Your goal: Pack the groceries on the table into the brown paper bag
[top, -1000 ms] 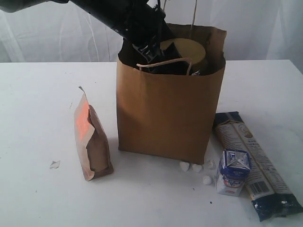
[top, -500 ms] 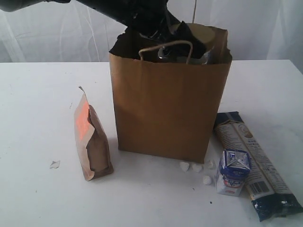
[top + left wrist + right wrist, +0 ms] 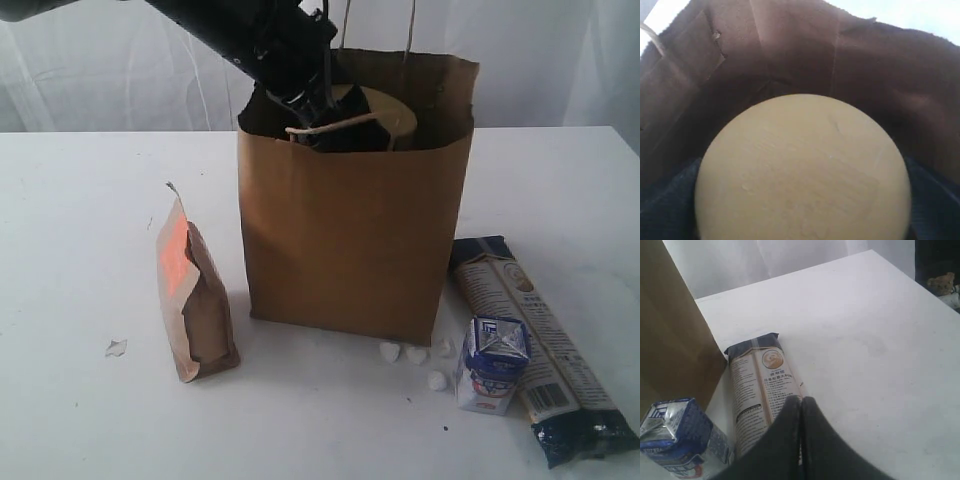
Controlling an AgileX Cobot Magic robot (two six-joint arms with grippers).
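The brown paper bag (image 3: 350, 230) stands upright mid-table. My left gripper (image 3: 340, 125) reaches into its mouth, jaws spread wide on either side of the clear jar's olive-gold lid (image 3: 390, 105). In the left wrist view the lid (image 3: 805, 170) fills the frame between dark fingers (image 3: 665, 205), with the bag's inner walls (image 3: 790, 45) around it. The brown-red pouch (image 3: 195, 300) stands left of the bag. The blue-white carton (image 3: 492, 365) and long packet (image 3: 535, 345) lie to the right. My right gripper (image 3: 801, 402) hovers shut, held back from the packet (image 3: 760, 385) and the carton (image 3: 675, 435).
Small white crumbs (image 3: 415, 355) lie at the bag's front right corner, and one more scrap (image 3: 116, 348) lies left of the pouch. The white table (image 3: 80, 200) runs back to a white curtain. The bag's loop handles stick up at its rim.
Half a second ago the bag's front rim rode higher and wider; it has settled back. My left gripper stays in the bag's mouth by the jar lid. The items outside have not moved.
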